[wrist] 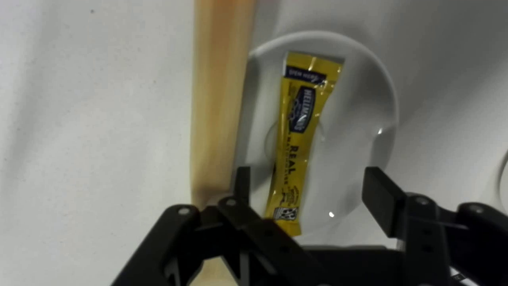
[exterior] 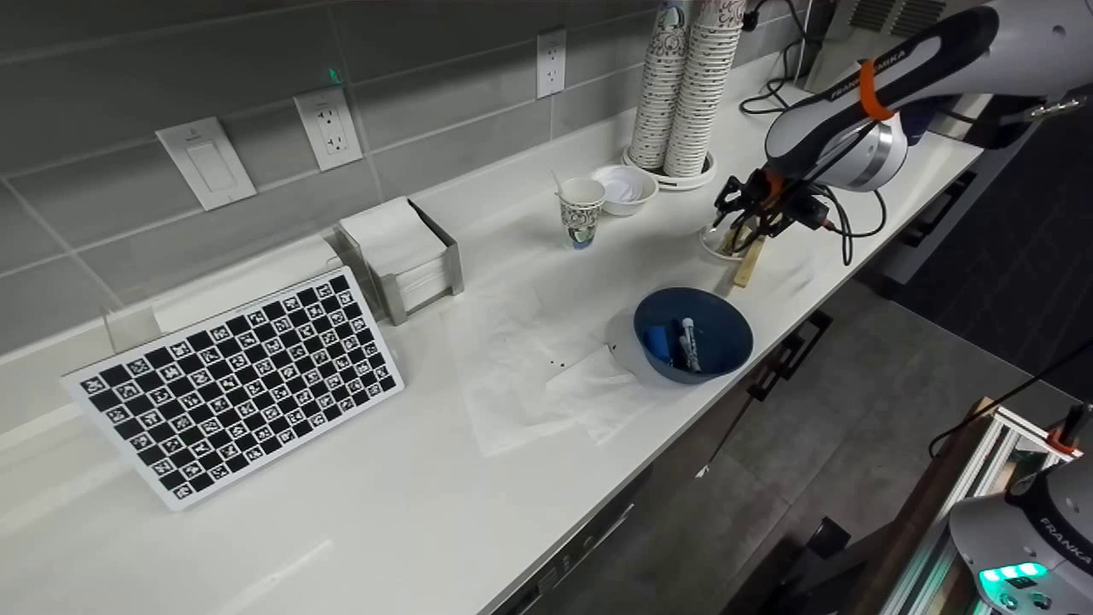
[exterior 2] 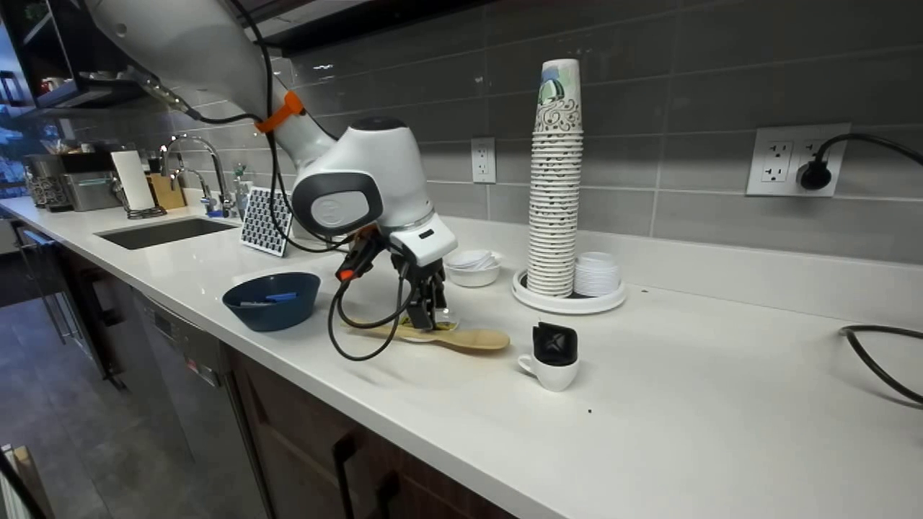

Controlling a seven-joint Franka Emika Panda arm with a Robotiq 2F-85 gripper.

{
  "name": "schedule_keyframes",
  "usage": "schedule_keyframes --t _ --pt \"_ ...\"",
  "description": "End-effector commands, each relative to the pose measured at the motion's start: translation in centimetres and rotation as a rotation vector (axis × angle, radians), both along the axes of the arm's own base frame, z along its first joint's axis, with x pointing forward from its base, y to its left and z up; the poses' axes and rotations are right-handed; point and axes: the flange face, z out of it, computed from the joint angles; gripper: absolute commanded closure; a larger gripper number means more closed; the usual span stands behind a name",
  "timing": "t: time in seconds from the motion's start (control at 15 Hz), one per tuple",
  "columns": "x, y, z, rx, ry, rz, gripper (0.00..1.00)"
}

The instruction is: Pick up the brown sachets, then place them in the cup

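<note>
A narrow yellow sachet lies in a small white dish in the wrist view; it looks tan-brown in an exterior view. No separate brown paper sachets show. My gripper is open and empty. Its fingers straddle the sachet's lower end, one by the dish's rim beside the wooden spoon, the other over the opposite rim. The gripper is low over the dish in both exterior views. A small white handled cup holds a black packet; the arm hides it in the other picture.
A wooden spoon lies against the dish. A blue bowl holds markers. A patterned paper cup with a stirrer stands by a white bowl. Tall stacks of paper cups stand on a round tray.
</note>
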Motion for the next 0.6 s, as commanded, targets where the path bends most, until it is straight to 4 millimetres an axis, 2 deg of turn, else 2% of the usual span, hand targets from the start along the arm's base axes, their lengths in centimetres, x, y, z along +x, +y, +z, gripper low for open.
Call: schedule_keyframes --t 0.0,0.27,0.4,0.53 --pt "1.00 0.12 -0.31 0.002 -0.017 -0.007 0.58" --pt "1.24 0.09 -0.24 -0.003 -0.020 -0.006 0.87" --pt "1.24 0.16 -0.43 -0.002 -0.014 -0.004 0.99" --pt "1.22 0.25 -0.56 -0.002 -0.011 -0.003 1.00"
